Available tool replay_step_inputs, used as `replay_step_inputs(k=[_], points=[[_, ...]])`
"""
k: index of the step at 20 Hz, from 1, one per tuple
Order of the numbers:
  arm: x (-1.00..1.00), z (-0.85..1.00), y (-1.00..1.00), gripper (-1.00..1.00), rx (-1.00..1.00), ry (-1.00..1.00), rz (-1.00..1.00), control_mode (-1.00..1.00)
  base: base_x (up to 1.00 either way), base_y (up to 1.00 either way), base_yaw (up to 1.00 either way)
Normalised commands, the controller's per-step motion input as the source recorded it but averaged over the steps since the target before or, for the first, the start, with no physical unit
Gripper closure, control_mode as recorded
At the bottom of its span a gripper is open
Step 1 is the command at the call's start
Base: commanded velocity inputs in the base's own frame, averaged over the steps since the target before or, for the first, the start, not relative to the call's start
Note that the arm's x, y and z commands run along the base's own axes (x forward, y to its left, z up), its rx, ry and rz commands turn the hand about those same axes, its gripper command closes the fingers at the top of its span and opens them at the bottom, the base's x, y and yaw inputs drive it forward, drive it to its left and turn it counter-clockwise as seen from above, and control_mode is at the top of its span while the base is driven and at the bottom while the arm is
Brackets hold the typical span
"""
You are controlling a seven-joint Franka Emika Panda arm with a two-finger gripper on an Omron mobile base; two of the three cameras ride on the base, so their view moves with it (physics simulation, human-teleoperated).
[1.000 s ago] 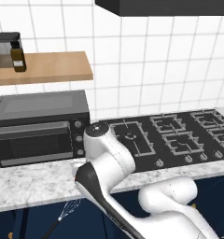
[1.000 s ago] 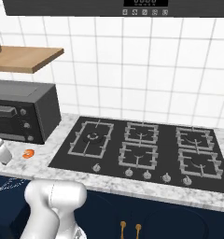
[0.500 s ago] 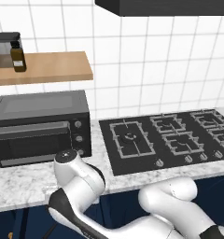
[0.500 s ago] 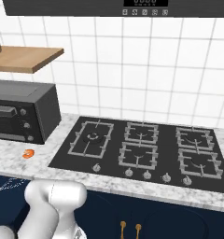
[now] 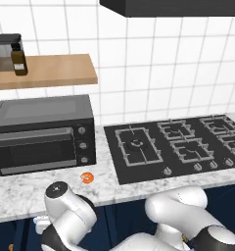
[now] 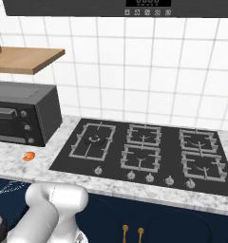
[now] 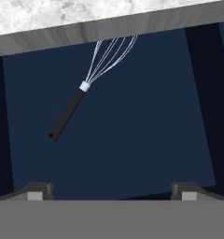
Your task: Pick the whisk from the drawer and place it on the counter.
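Below the counter edge, hand view: the open drawer (image 7: 109, 154), dark navy floor, with one item lying in it.
Whisk (image 7: 86, 88): lies flat on the drawer floor, slanted; dark handle points toward the lower left of the hand view, a pale collar joins it to silvery wire loops that run up and pass under the counter's lip. A few wires also show as thin pale lines on the navy front at the far left of the right base view (image 6: 9, 188).
Gripper (image 7: 111, 189): two finger tips (image 7: 37, 191) stand wide apart at the bottom of the hand view, nothing between them; well apart from the whisk, touching nothing.
Counter (image 5: 21, 191): white-and-grey marbled stone with a pale edge, running along above the drawer.
Small orange object (image 5: 87, 178): on the counter, just in front of the oven's right end.
Toaster oven (image 5: 41, 133): dark, on the counter at left, three knobs down its right side.
Cooktop (image 6: 144, 154): black, set into the counter to the right of the oven; a row of knobs along its front.
Wall shelf (image 5: 46, 71): light wood, above the oven, carrying a brown bottle (image 5: 19, 60) and a dark box-shaped item beside it.
Arm (image 5: 70, 215): white, bent low in front of the counter.
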Motion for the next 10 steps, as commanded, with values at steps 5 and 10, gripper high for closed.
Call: replay_step_inputs(k=[5, 10], points=[[0.03, -0.46, 0.33, -1.00, 0.00, 0.01, 0.00, -1.00, 0.00, 0.00, 0.00], [0.00, -0.41, 0.36, -1.00, 0.00, 0.06, 0.02, -1.00, 0.00, 0.00, 0.00]])
